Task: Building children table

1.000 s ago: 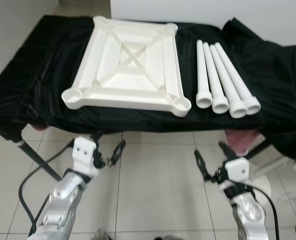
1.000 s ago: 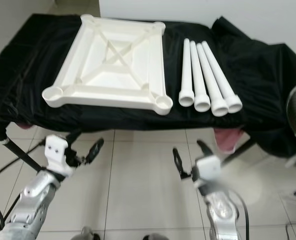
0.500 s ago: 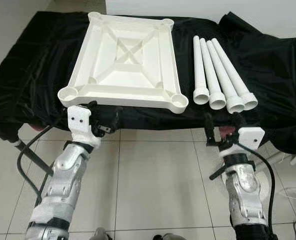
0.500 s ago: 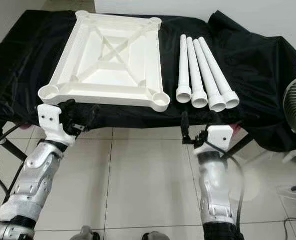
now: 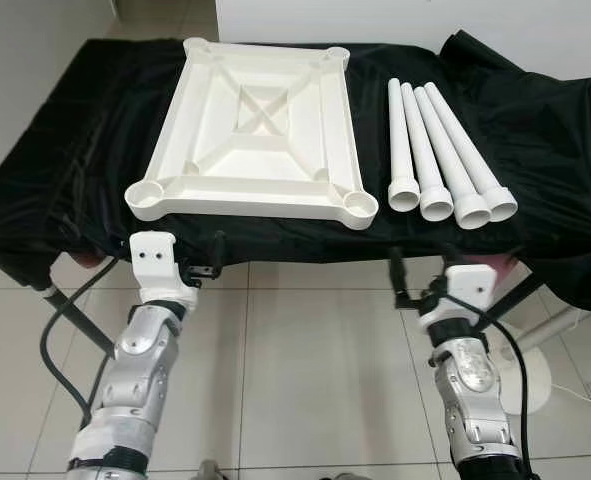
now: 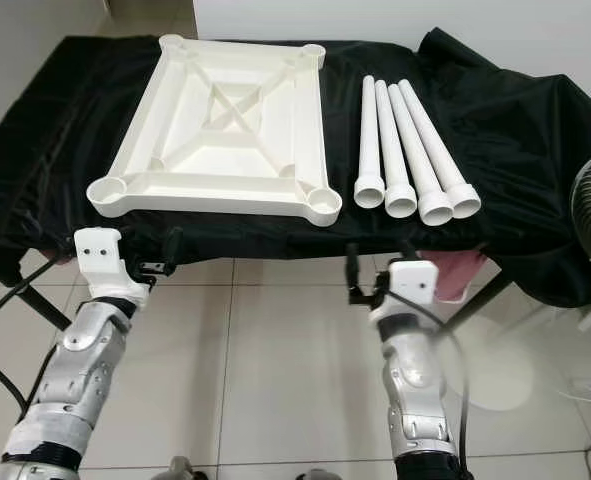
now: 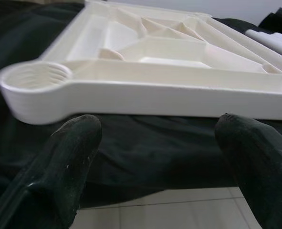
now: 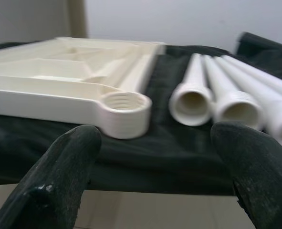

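The white tabletop [image 5: 260, 125] lies upside down on the black cloth [image 5: 65, 150]. Four white legs [image 5: 445, 150] lie side by side to its right, their long way pointing from the robot to the wall. The right gripper [image 5: 420, 285] is nearer the legs, just below their open ends, fingers wide open and holding nothing. The left gripper [image 5: 200, 268] waits open under the tabletop's near corner.

Tiled floor [image 5: 305, 350] — white wall [image 6: 375, 18].
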`<state>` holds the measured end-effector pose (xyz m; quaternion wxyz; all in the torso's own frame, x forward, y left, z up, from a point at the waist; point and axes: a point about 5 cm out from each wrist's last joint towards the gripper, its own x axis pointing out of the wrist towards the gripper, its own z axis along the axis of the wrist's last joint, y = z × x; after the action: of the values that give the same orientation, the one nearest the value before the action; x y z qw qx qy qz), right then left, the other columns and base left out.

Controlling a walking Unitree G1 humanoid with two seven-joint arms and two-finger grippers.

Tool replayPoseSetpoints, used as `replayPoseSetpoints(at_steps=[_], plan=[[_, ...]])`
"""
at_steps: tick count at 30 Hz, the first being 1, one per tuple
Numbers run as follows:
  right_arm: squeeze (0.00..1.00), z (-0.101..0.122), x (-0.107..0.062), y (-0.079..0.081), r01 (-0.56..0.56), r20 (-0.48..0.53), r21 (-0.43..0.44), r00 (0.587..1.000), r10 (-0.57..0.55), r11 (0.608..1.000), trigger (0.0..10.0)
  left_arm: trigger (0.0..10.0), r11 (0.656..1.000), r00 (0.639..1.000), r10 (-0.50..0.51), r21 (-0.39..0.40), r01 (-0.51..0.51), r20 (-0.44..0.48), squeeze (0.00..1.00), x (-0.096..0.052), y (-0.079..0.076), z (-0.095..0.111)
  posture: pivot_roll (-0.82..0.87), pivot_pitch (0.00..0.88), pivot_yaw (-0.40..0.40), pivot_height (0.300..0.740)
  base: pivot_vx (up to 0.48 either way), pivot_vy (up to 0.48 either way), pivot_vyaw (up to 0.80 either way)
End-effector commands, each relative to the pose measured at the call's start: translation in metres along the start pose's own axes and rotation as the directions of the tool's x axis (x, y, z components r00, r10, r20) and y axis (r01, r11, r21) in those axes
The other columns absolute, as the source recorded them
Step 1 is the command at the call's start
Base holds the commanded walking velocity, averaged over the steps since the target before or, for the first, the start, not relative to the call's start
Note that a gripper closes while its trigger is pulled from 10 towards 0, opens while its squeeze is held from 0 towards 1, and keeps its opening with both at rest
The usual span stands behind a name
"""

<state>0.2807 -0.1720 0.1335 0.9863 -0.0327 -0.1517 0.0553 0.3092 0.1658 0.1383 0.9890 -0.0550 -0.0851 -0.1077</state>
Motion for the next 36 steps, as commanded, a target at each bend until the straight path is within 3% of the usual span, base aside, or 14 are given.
replayPoseSetpoints(at_steps=[1,3,11,15,23,36], plan=[[0.00,-0.003,0.001,0.001,-0.025,-0.008,-0.011,1.000,0.025,1.000,10.0,10.0,0.998,0.998,-0.058,-0.016,0.058,-0.037,0.00,-0.004,-0.001,-0.005,0.05,0.061,0.033,0.740,0.000,0.000,0.00],[0.00,-0.005,0.005,-0.001,0.015,-0.020,-0.006,1.000,-0.016,1.000,10.0,10.0,0.998,0.997,-0.061,-0.003,0.061,-0.044,0.00,-0.001,0.001,-0.003,0.05,0.087,-0.004,0.740,0.000,0.000,0.00],[0.00,-0.007,0.006,-0.001,0.052,-0.033,0.000,0.998,-0.052,0.999,10.0,10.0,0.997,0.997,-0.071,-0.033,0.070,-0.038,0.00,0.004,0.001,-0.001,0.05,0.098,-0.028,0.740,0.000,0.000,0.00],[0.00,0.002,0.008,0.006,0.040,0.005,-0.002,0.999,-0.040,0.999,10.0,10.0,0.997,0.997,-0.082,-0.003,0.082,0.008,0.00,0.009,-0.002,0.010,0.05,0.099,-0.024,0.740,0.000,0.000,0.00],[0.00,0.016,0.013,0.000,0.096,0.054,0.005,0.994,-0.096,0.995,10.0,10.0,0.996,0.996,-0.088,0.029,0.087,0.026,0.00,0.011,-0.003,0.016,0.05,0.095,-0.022,0.740,0.000,0.000,0.00],[0.00,0.015,0.016,-0.009,0.116,0.044,-0.034,0.992,-0.114,0.993,10.0,10.0,0.997,0.996,-0.074,0.012,0.073,0.049,0.00,0.018,-0.002,0.020,0.04,0.084,-0.031,0.740,0.319,0.000,0.00]])
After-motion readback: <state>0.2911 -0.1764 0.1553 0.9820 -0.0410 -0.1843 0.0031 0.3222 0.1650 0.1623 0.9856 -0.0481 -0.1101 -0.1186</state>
